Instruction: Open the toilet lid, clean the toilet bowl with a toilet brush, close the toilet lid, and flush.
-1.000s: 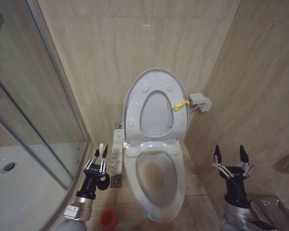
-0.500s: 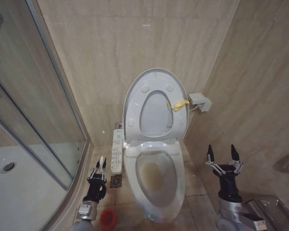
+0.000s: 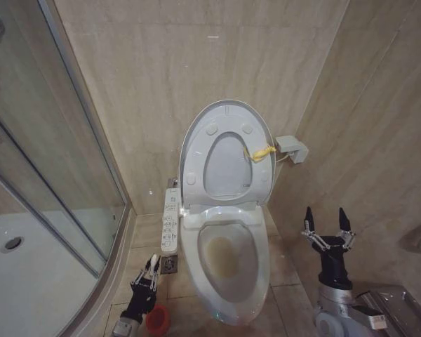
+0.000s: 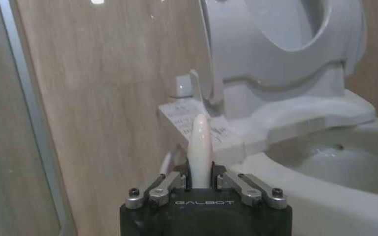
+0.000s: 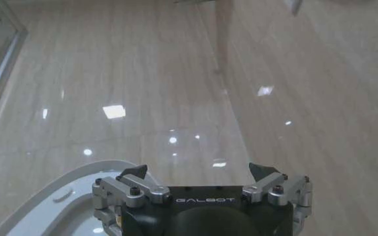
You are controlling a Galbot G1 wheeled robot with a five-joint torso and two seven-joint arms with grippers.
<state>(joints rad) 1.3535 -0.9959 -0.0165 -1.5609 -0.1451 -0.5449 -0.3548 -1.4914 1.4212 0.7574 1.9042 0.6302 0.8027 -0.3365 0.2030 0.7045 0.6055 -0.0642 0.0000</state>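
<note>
Head view: the toilet brush (image 4: 200, 147) is clamped by its white handle in the left gripper (image 3: 149, 276), low beside the red holder (image 3: 157, 319). A steady lowering into the red holder is advised. The right gripper (image 3: 327, 226), splayed, is parked aside.

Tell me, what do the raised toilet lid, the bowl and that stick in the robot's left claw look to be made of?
The toilet lid looks like smooth moulded plastic, greyish-white with round bumpers. The toilet bowl seems glazed ceramic: glossy white, with a yellowish stain inside. The toilet brush handle, clamped in the left gripper, appears to be glossy white plastic, though that is less certain.
</note>
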